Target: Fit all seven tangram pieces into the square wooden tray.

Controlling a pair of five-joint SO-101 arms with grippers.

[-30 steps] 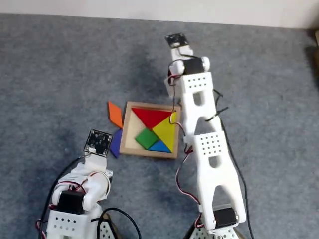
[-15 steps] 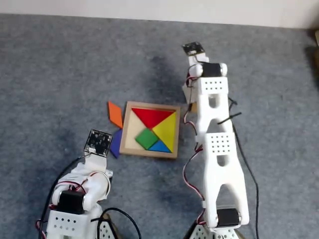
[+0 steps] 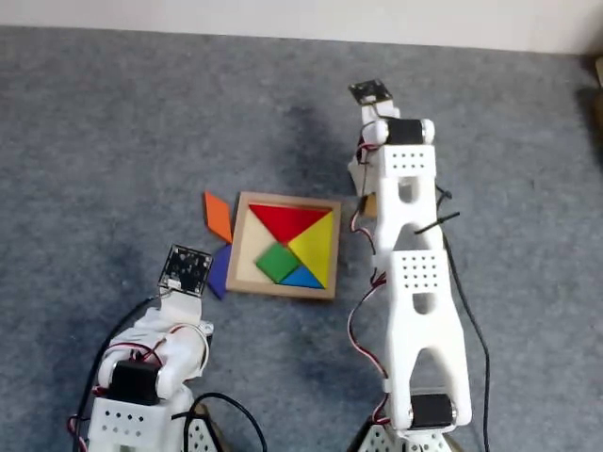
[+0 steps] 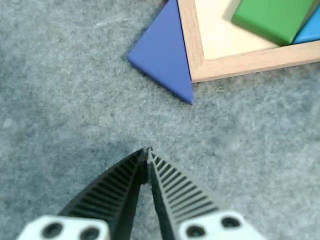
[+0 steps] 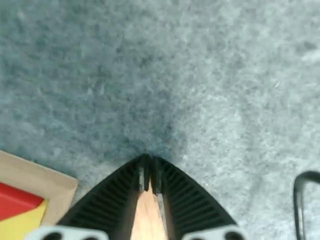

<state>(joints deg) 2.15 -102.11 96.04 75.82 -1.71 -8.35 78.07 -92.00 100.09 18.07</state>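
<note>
Your right claw [image 5: 147,160] was shut beside a tan piece [image 5: 146,220]; you needed to pick it up and square it over the bare side of the wooden tray [image 3: 280,291] first.

Tray [image 3: 242,271] half-filled — orange piece [image 3: 218,217], blue triangle [image 4: 165,55] outside (tan piece [image 5: 146,216] too).

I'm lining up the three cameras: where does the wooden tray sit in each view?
High view: wooden tray near centre, between the two arms.
Left wrist view: a corner of the wooden tray, holding the green piece, beyond the shut left gripper.
Right wrist view: a corner of the wooden tray with the red piece, beside the right gripper, a tan piece behind its shut fingertips.
Shared landmark: the grey carpet under it.
</note>
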